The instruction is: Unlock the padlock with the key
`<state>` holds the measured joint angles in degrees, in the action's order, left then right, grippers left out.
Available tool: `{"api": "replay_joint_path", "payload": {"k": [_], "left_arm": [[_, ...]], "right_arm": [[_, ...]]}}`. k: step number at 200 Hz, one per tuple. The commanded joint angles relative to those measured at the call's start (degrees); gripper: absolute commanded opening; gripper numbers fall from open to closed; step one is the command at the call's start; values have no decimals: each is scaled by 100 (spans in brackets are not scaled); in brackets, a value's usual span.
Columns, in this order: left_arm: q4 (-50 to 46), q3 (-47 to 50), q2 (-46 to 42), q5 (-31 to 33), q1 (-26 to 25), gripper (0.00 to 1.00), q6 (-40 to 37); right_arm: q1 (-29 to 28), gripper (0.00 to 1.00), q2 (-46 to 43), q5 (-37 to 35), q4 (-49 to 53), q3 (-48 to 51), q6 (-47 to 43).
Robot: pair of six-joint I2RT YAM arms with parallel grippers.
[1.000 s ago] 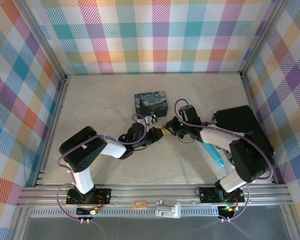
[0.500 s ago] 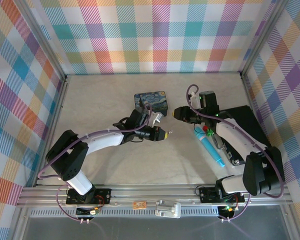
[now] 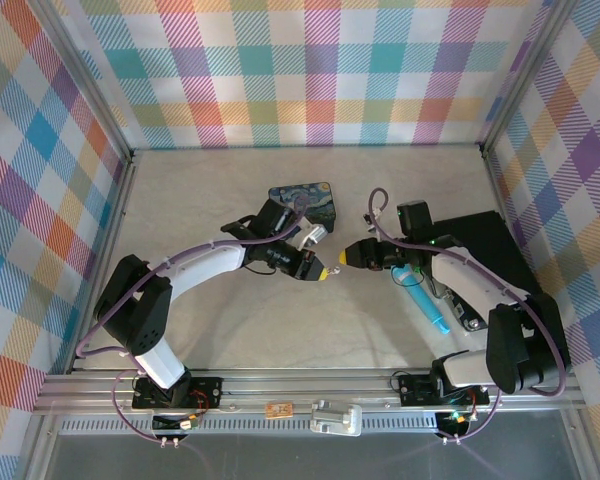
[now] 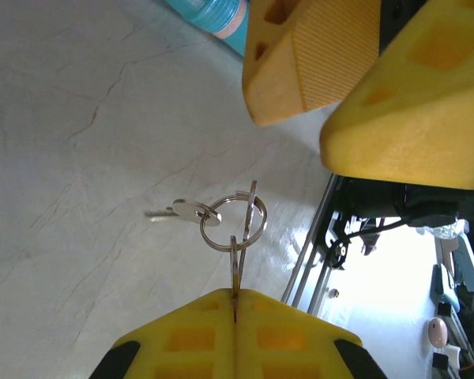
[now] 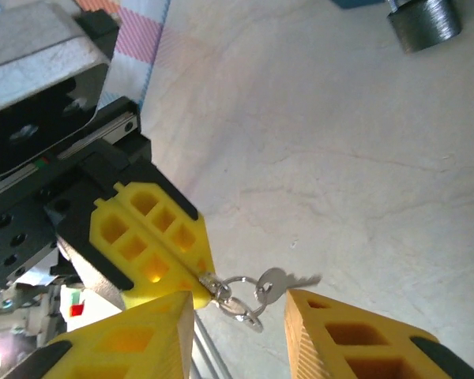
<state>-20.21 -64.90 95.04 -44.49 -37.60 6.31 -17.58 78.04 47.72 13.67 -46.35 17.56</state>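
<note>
Left tool point(image 4: 235, 306) is pressed together on a key ring point(image 4: 235, 225), and the key point(image 4: 182, 212) dangles mid-frame over the surface point(image 4: 79, 158). Right tool point(image 5: 238, 306) stands apart just beside it. The padlock point(image 5: 423, 22) lies at the upper right of the right wrist view.

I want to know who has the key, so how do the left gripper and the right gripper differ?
The left gripper is shut, pinching the key ring; the right gripper is open, gripping nothing. The key dangles from the left gripper's ring, while the right gripper's fingers stand either side of it. Both have yellow fingers and face each other, tips close.
</note>
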Motion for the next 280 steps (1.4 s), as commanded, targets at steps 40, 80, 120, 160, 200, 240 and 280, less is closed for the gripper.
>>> {"api": "replay_joint_path", "payload": {"k": [40, 80, 120, 160, 200, 240, 280], "left_arm": [[-332, -237, 29, -217, 25, 0, -231], [-322, -199, -9, -196, 26, 0, -222], [-203, -183, 21, -86, 43, 0, -113], [-79, -207, 75, -67, 78, 0, 4], [75, -183, 63, -37, 104, 0, 130], [345, -81, -7, 35, 139, 9, 409], [1190, 511, -548, 859, 501, 64, 1386]], "right_arm": [[-85, 31, 318, 609, -615, 155, 117], [-208, 28, 569, 656, -724, 152, 131], [-280, 26, 583, 750, -659, 146, 83], [-335, 25, 595, 745, -606, 166, 64], [-368, 12, 650, 732, -645, 150, 81], [-369, 0, 630, 718, -891, 186, 255], [-369, 0, 554, 370, -1219, 290, 532]]}}
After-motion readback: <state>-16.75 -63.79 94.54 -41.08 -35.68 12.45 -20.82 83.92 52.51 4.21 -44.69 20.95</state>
